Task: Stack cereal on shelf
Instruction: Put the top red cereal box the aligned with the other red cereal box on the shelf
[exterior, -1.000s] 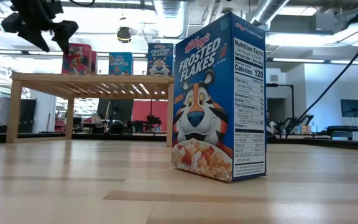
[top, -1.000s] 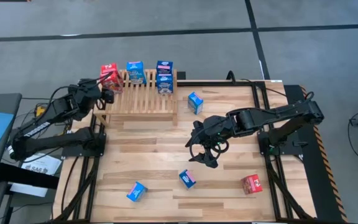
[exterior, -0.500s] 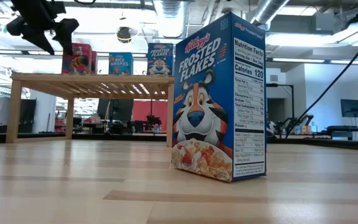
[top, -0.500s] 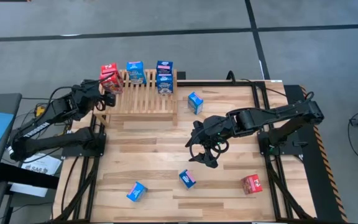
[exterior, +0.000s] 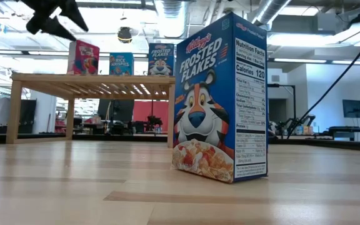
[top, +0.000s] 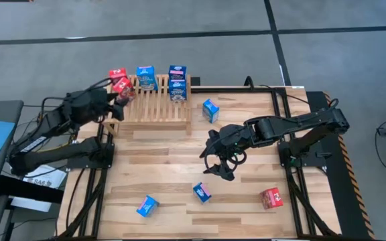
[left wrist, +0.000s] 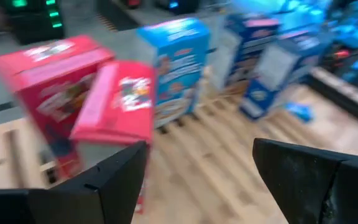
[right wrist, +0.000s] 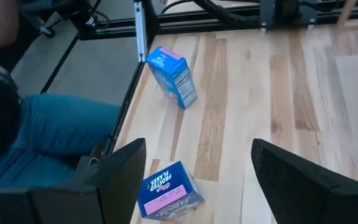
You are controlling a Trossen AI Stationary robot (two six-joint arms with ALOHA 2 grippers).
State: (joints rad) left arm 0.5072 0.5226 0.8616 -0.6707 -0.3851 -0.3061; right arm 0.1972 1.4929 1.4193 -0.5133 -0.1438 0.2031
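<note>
Both arms are matte black, jointed and slim, trailing thin black cables; each hand [top: 117, 104] [top: 221, 165] ends in two flat dark fingers [left wrist: 114, 180].

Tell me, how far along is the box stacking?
Red and blue boxes already stand on the shelf. Nothing is held: the left tool hangs open by the shelf, the right tool open above a blue box. Four boxes remain on the table.

Red and blue cereal boxes [top: 145, 78], pale slatted shelf [top: 154, 107]
</note>
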